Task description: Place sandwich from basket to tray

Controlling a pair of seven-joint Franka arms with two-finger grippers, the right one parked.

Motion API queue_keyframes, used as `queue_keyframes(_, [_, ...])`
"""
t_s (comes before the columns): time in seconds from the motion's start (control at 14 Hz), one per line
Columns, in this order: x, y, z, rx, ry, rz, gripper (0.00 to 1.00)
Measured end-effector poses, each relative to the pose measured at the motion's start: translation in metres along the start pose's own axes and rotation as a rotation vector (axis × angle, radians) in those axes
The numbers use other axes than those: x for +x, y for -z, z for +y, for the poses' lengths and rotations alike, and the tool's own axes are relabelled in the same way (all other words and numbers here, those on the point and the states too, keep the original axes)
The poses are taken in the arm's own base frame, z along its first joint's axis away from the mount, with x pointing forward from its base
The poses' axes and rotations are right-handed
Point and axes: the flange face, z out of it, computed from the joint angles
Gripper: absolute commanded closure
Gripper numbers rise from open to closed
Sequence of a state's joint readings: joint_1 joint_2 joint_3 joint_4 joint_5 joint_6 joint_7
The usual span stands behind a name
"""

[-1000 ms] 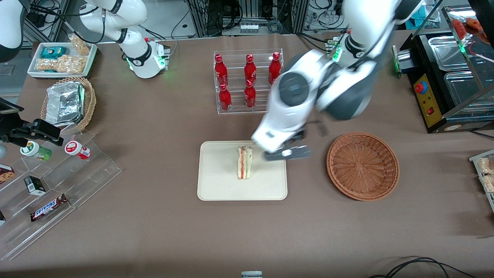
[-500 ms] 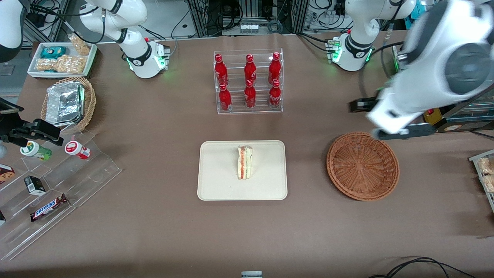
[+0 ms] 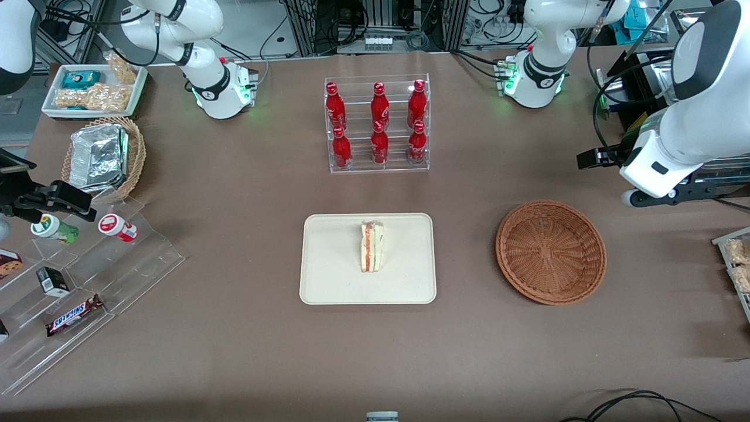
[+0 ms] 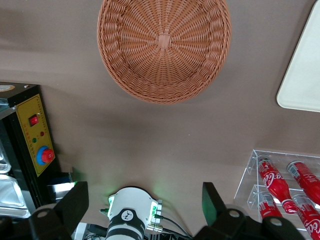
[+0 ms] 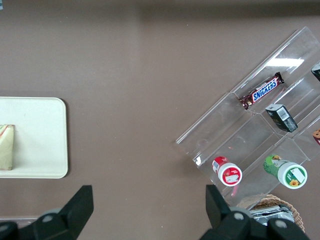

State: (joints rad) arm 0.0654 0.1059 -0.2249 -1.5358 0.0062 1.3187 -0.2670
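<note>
Gripper (image 4: 142,210) hovering toward working arm's end, jaws apart, tips cut off. Sandwich (image 3: 371,246) standing on tray (image 3: 328,275) (filling stripes showing); basket (image 3: 551,252) sitting bare.

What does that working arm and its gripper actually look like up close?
The left arm is glossy white with rounded shells and dark grey joint caps, black cables trailing alongside. Its base glows green. The gripper, above the table beside the basket, has black, wedge-shaped jaws, spread apart.
</note>
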Motion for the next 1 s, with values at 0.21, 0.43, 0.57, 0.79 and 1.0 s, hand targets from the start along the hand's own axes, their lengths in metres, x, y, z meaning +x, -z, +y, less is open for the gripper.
queue_keyframes(0.21, [-0.009, 0.021, -0.009, -0.023, -0.03, 0.084, 0.0])
queue_keyframes(0.43, [-0.027, 0.04, -0.01, -0.018, -0.042, 0.137, 0.0])
queue_keyframes(0.57, [-0.033, 0.044, -0.002, 0.007, -0.059, 0.152, 0.0])
queue_keyframes(0.79, [-0.037, 0.045, 0.005, 0.023, -0.073, 0.16, 0.0])
queue_keyframes(1.0, [-0.038, 0.051, 0.003, 0.022, -0.09, 0.192, 0.0])
